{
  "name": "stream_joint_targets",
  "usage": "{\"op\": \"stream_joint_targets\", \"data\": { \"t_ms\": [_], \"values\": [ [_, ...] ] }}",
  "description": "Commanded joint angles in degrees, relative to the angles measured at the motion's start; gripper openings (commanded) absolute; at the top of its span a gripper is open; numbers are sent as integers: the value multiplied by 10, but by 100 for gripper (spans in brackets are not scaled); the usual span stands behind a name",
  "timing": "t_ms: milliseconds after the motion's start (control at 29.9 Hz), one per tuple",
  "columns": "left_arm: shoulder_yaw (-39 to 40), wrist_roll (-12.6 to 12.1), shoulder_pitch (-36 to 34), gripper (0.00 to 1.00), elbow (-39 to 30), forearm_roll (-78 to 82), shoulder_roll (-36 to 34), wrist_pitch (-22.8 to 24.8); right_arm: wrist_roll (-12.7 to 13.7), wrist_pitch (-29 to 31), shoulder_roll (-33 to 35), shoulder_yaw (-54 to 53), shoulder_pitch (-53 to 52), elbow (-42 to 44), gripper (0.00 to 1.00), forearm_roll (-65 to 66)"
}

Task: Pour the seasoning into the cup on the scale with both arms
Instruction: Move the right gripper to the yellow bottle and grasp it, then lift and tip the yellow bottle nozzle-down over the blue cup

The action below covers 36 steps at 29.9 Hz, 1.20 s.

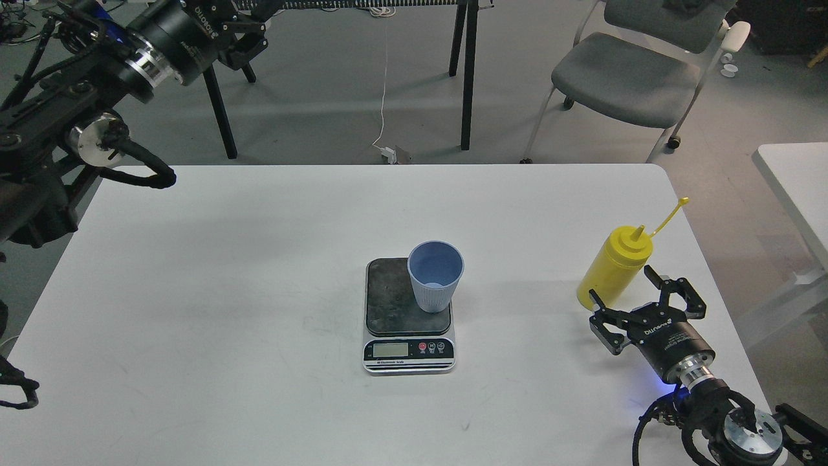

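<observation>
The light blue ribbed cup [435,285] stands upright on the right side of the scale's dark platform [388,298], mid-table. The yellow seasoning bottle [614,262] stands upright near the table's right edge, with its cap hanging off on its tether. My right gripper [622,287] is open, low over the table, just in front of the bottle's base, with its fingers spread but not yet around it. My left gripper [249,39] is raised beyond the table's far left corner; its fingers look open and empty.
The white table [259,259] carries only the scale, the cup and the bottle. A grey chair [624,77] and black table legs [467,71] stand on the floor behind. A second white table [799,175] is at the right.
</observation>
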State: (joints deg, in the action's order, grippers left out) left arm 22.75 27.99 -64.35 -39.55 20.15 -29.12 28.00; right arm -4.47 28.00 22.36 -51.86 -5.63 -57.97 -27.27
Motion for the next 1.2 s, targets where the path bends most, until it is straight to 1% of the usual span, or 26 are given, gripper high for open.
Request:
{"op": "stream_joint_targets", "data": {
  "t_ms": [0,201,234,268,301,335,401,435,502,535,569,636,702,769,803,836,970,1070,1171],
  "values": [
    [-1,0,2,99,0,1,0,0,-2,0,-21,0,-26,27,100,9],
    [-1,0,6,99,0,1,-1,0,-10,0,-48,1,-52,58,99,24],
    [-1,0,6,99,0,1,-1,0,-15,0,-51,1,-54,59,98,28],
    [-1,0,6,99,0,1,-1,0,-22,0,-55,2,-55,62,96,34],
    [-1,0,6,99,0,1,-4,0,-32,0,-59,2,-56,62,89,42],
    [-1,0,6,99,0,1,-7,0,-43,0,-64,1,-56,63,81,55],
    [-1,0,7,99,0,0,-9,0,-77,0,-79,1,-63,68,65,93],
    [-1,0,7,99,0,1,-9,0,-99,0,-84,-1,-64,69,60,119],
    [-2,0,7,99,0,1,-9,0,-140,0,-86,-9,-64,68,56,163],
    [-1,0,7,99,0,1,-10,0,-156,0,-86,-13,-64,67,54,185],
    [-2,0,7,99,0,1,-11,0,-167,0,-86,-17,-63,66,53,208],
    [-1,0,7,99,-1,1,-11,0,-171,0,-86,-23,-62,60,52,234],
    [-1,0,7,99,0,1,-11,0,-171,0,-86,-24,-63,53,38,249],
    [-1,0,7,99,0,1,-11,0,-171,0,-85,-25,-66,46,35,274],
    [-1,0,7,99,0,0,-11,0,-172,0,-84,-25,-70,38,28,289],
    [-1,0,7,99,0,1,-11,0,-171,0,-81,-24,-78,32,26,307],
    [-1,0,7,99,0,1,-11,0,-171,0,-67,-23,-119,-2,24,448],
    [-1,0,7,99,-1,0,-11,0,-171,0,-55,-9,-169,-24,24,560],
    [0,0,8,99,-1,0,-10,0,-171,0,-36,53,-241,-36,24,651]
  ]
}}
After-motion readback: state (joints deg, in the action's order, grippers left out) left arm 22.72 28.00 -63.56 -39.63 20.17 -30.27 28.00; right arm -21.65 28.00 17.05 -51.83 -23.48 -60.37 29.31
